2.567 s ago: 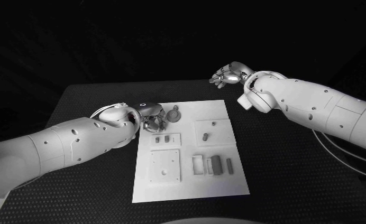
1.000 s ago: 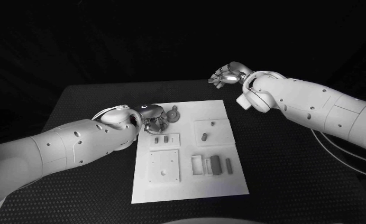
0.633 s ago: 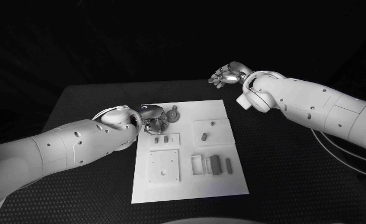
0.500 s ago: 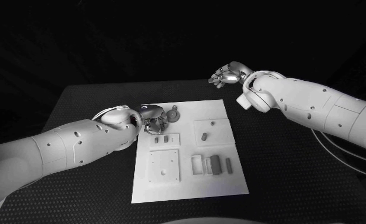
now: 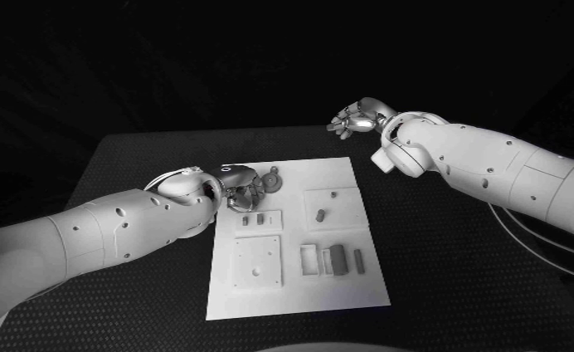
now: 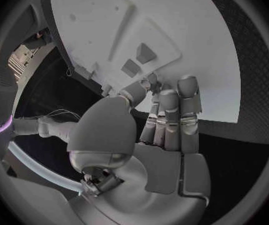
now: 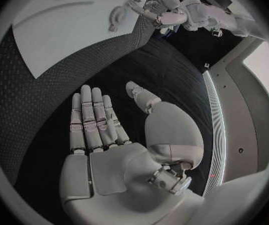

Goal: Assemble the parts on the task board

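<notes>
As I read it, nearer hand: left hand [image 5: 241,187], fingertips down at the board [image 5: 347,286] by two small pegs [image 5: 254,220]; grasp uncertain.
Right hand [image 5: 357,119]: open, empty, well beyond board.

A black table [image 5: 143,153] — textured top — with a cable [image 5: 527,236] at its right side

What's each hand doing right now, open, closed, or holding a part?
Left hand: at the task board's far-left corner, fingertips down on it; a grip cannot be told.
Right hand: open, holding nothing, above the black table.
</notes>
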Tool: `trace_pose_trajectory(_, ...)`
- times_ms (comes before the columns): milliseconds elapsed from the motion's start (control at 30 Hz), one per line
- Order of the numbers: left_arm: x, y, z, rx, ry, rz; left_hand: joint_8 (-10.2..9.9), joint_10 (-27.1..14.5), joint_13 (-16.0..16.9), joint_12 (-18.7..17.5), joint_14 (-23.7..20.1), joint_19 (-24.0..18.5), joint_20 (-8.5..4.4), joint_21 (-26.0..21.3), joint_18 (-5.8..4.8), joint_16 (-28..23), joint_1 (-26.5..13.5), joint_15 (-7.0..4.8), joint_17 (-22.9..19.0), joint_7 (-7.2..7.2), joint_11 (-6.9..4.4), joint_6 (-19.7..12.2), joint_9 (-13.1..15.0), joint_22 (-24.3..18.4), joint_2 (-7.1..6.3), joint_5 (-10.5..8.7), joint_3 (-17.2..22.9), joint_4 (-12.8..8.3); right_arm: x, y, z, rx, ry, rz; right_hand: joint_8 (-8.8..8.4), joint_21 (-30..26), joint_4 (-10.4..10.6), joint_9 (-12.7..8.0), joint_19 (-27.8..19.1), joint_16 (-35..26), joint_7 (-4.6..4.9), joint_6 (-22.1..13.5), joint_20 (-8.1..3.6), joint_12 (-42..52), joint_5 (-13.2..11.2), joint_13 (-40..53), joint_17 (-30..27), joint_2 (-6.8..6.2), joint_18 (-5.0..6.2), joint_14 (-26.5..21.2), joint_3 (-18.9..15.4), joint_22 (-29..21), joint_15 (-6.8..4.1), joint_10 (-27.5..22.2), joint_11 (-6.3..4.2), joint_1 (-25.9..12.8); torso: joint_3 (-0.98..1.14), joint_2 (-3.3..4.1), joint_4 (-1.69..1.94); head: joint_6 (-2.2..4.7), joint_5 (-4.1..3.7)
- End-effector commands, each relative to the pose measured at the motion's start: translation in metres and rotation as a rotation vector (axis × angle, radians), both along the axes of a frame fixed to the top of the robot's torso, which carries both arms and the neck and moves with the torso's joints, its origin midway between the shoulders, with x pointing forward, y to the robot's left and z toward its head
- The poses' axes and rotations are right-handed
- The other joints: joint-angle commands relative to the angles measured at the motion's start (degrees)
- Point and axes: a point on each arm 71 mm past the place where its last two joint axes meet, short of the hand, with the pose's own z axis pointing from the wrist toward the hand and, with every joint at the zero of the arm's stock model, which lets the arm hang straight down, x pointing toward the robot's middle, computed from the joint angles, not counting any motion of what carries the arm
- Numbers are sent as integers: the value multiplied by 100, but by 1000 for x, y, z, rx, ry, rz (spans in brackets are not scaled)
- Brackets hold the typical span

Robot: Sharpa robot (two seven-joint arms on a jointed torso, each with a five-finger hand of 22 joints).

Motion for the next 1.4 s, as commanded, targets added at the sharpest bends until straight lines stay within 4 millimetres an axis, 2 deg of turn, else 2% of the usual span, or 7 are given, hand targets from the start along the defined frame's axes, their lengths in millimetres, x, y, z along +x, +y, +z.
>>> trace_pose_trajectory(33,-1,2,-2,-6,2,3,-1,-60,19,39,-9,8,53,-28,677,41,-2,48,-11,4,0,-59,9,114,-62,-8,-34,0,0,1,0,-1,4,13,40,-29,-4,-6,-3,-32,190,-30,28,-38,13,-6,7,-13,-25,34,-24,8,2,33,12,37,0,0,0,-3,3)
trace_pose_trajectory(667,0,38,-3,21,18,82,-93,-840,1,216,-252,-163,228,-100,766,69,-71,229,-102,-52,185,-547,3,113,-326,-15,-232,5,2,-2,0,-9,-16,2,50,-42,-38,-15,16,-52,186,-24,25,-39,13,-30,37,-23,-15,60,-19,30,-5,37,10,83,3,-13,9,53,22)
trace_pose_trajectory(867,3,60,0,4,-13,142,-97,-969,-1,301,-298,-193,263,-114,791,92,-49,260,-126,-80,215,-659,17,113,-355,-14,-227,19,2,-3,-1,-45,-21,35,79,-65,-318,-30,61,-97,180,-2,28,-34,13,-80,99,-58,0,111,23,85,-18,70,2,373,2,-9,5,104,24)
trace_pose_trajectory(967,7,77,0,-36,32,215,17,-791,54,472,-279,-172,251,-106,808,117,17,213,-136,-12,166,-495,70,115,-218,-17,-162,28,0,-4,-2,-66,-27,70,119,-33,-446,-30,187,-77,157,54,22,-52,14,-117,154,-36,39,235,52,126,-72,134,-16,525,3,-14,6,123,27)
trace_pose_trajectory(1100,15,103,6,-168,98,351,311,111,309,1100,-438,-369,270,-273,736,-115,-74,-91,-293,124,-159,-4,194,40,34,-22,-49,132,-3,-7,-6,-116,-44,126,186,-45,-506,-28,292,-96,110,164,20,-115,15,-178,214,-9,80,349,106,158,-125,317,-70,766,9,-20,6,163,47)
trace_pose_trajectory(1267,17,121,21,-387,147,464,367,29,339,1245,-842,-877,372,-840,551,-807,-239,-41,-672,98,-124,51,210,-298,56,-35,58,109,-9,-13,-14,-267,-62,213,255,-26,-508,-35,522,-71,60,304,14,-189,14,-235,317,3,159,582,83,200,-224,583,-147,920,-4,-13,7,225,-1)
trace_pose_trajectory(1400,16,131,37,-594,198,526,380,-162,285,1230,-1281,-1387,495,-1450,351,-1533,-470,138,-1011,112,23,5,216,-722,7,-21,21,89,-20,-12,-22,-386,-99,271,294,123,-508,-57,1034,117,17,409,-23,-357,16,-279,529,4,327,1086,78,264,-439,884,-231,972,1,-24,14,242,0)
